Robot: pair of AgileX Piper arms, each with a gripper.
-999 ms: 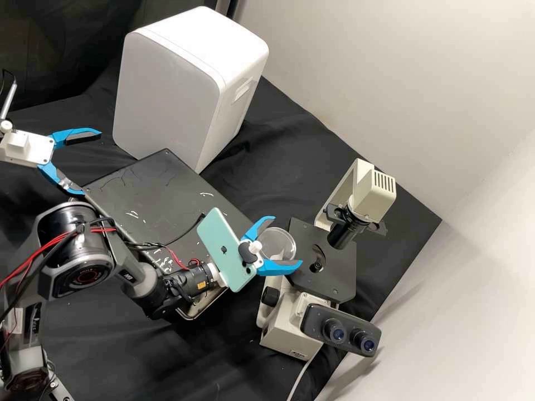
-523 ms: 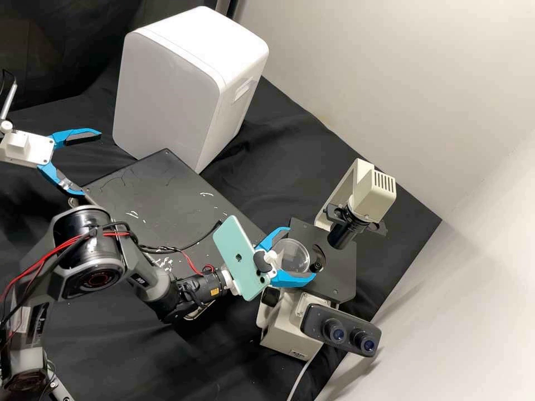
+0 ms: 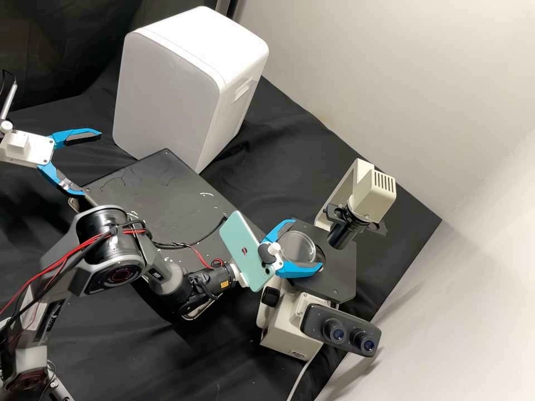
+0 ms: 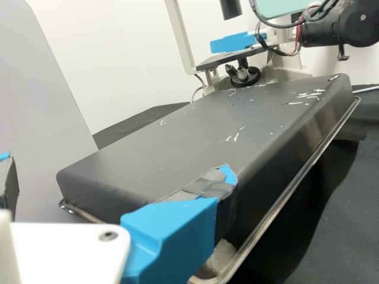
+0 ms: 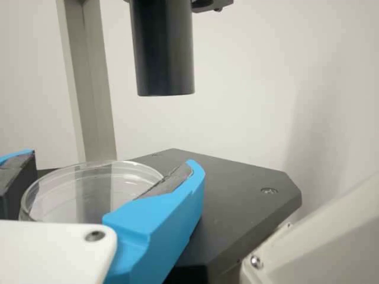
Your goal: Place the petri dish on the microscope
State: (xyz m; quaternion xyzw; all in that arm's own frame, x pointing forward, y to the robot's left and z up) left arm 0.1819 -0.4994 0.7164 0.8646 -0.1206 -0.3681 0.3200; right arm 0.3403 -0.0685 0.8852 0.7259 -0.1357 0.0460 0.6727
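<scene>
A clear round petri dish (image 3: 297, 248) sits between the blue fingers of my right gripper (image 3: 306, 246), which is shut on it. The dish hangs low over the black stage (image 3: 336, 274) of the beige microscope (image 3: 285, 328), just short of the dark condenser tube (image 3: 341, 234). From the right wrist, the petri dish (image 5: 89, 188) lies between the fingers (image 5: 160, 207), with the stage (image 5: 243, 195) under it and the condenser tube (image 5: 163, 47) above. My left gripper (image 3: 90, 161) stands open at the far-left corner of the dark tray (image 3: 161, 195).
A tall white box (image 3: 186, 83) stands behind the tray. The microscope's eyepieces (image 3: 348, 334) face the bench's front edge. In the left wrist view the tray (image 4: 237, 136) spreads ahead of my left gripper (image 4: 118, 168), one finger (image 4: 177, 228) close to its rim.
My right gripper has carried the petri dish to the right, from beside the stage's left edge to over the stage near the condenser. The left arm has not moved.
</scene>
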